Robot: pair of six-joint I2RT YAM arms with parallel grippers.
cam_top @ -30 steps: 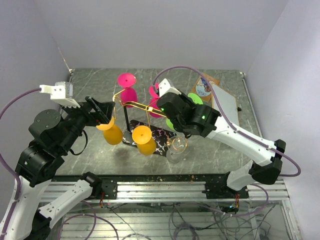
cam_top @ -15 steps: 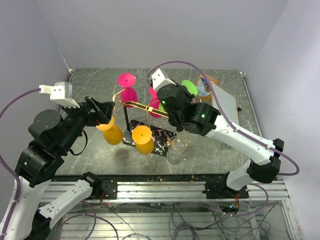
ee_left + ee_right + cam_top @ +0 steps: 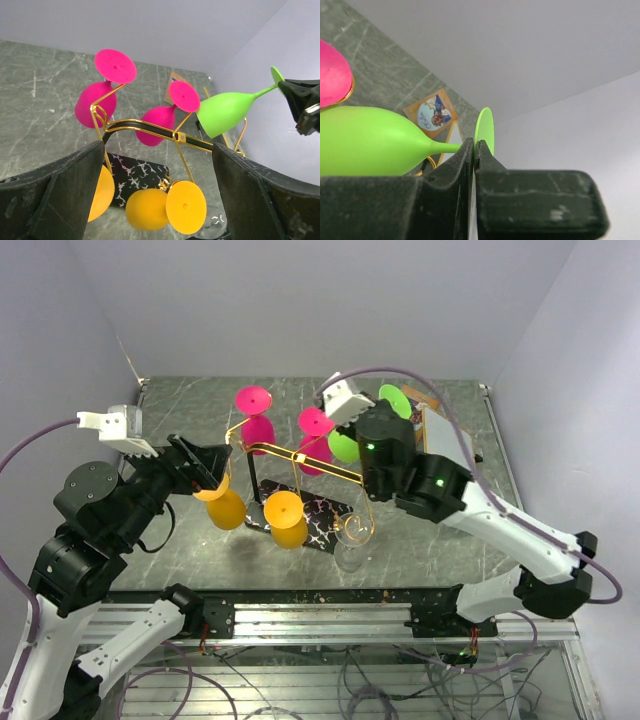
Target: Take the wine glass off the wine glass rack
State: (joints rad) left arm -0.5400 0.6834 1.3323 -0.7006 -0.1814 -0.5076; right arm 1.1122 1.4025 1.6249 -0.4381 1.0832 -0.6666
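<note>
Right tool [image 3: 475, 148] clamped on stem of opaque lime-green wine glass [image 3: 345, 447], next to its foot. Glass held nearly sideways in air, bowl just above right arm of gold wire wine glass rack [image 3: 275, 450] with black post and black white-veined base; contact unclear. Left tool [image 3: 157, 146] spread wide, empty, facing rack. Pink glasses [image 3: 257, 430] and orange glasses [image 3: 290, 525] hang inverted on hooks.

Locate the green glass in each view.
Top external: green glass right of centre, to the right of the rack.
Left wrist: glass right of centre, stem pointing up and right.
Right wrist: glass fills the lower left, stem pinched in the right tool.
Shared landmark: the pink glass just left of it.
</note>
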